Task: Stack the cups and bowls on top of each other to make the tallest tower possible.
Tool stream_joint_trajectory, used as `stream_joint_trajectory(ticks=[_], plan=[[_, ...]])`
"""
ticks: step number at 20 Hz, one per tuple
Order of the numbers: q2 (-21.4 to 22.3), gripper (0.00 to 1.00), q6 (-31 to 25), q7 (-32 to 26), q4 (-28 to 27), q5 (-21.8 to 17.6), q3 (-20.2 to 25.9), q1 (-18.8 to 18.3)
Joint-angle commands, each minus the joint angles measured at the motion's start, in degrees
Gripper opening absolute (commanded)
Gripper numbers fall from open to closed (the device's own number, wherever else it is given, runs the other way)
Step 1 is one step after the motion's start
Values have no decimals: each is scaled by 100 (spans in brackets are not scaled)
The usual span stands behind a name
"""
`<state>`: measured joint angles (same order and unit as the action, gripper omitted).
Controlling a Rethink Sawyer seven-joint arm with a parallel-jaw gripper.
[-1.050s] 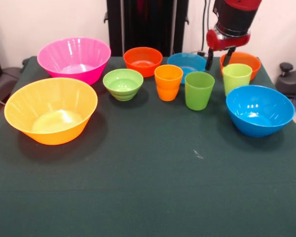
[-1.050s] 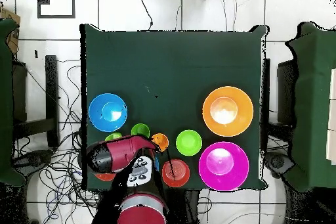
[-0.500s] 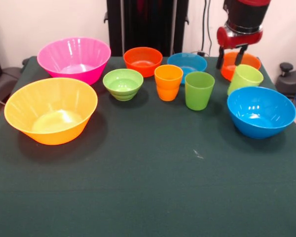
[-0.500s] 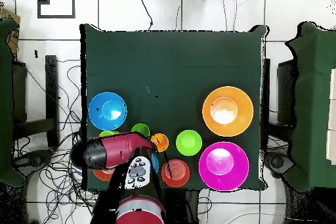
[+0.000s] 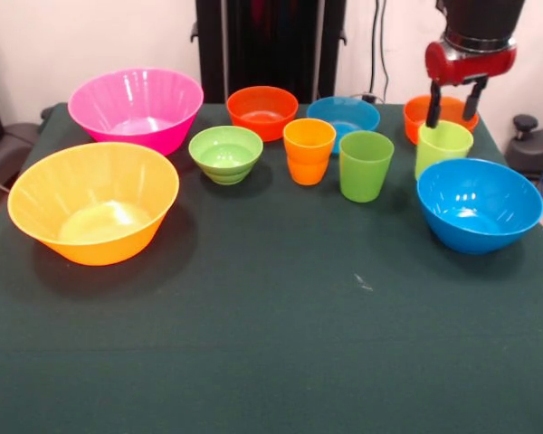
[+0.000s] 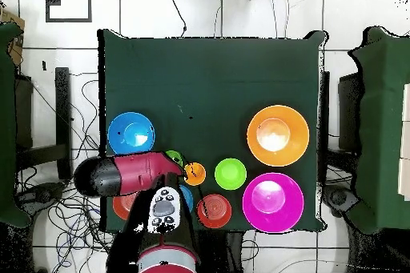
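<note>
1. Front view: the arm is cut off by the top edge; only its red wrist and the pincer (image 5: 454,94) show. Its 2 dark fingers (image 5: 433,102) are spread, hanging just above the lime-yellow cup (image 5: 442,148) and pinching nothing.
2. The far orange bowl (image 5: 432,112) is partly hidden behind that cup and the fingers; the small blue bowl (image 5: 343,114) is partly hidden behind the orange cup (image 5: 309,151) and green cup (image 5: 365,165).
3. Every container looks empty, and nothing is nested or stacked; each one stands alone on the desk (image 5: 271,344).
4. Count: 3 cups in a row, and 7 bowls, namely pink bowl (image 5: 136,108), yellow-orange bowl (image 5: 93,202), medium blue bowl (image 5: 478,202), green bowl (image 5: 225,153), red-orange bowl (image 5: 261,111), plus the 2 named above.
5. Overhead view: the arm (image 6: 128,177) covers the lime-yellow cup and most of the green cup, the small blue bowl and the far orange bowl; the pincer is hidden beneath it.
</note>
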<state>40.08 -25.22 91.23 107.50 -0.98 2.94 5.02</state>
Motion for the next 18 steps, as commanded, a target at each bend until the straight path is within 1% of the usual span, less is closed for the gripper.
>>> stream_joint_trajectory(ticks=[1,4,7,9,12,15,18], plan=[[-42,100,-593,685,-476,273,531,-103],[-54,100,-387,614,-400,189,509,-174],[-196,100,-296,532,-547,72,452,-227],[-311,100,-428,483,-798,-8,359,-197],[-624,100,-649,382,-1392,-202,116,-125],[-766,100,-836,351,-1692,-185,79,-145],[-899,100,-1020,200,-1960,-225,83,-253]])
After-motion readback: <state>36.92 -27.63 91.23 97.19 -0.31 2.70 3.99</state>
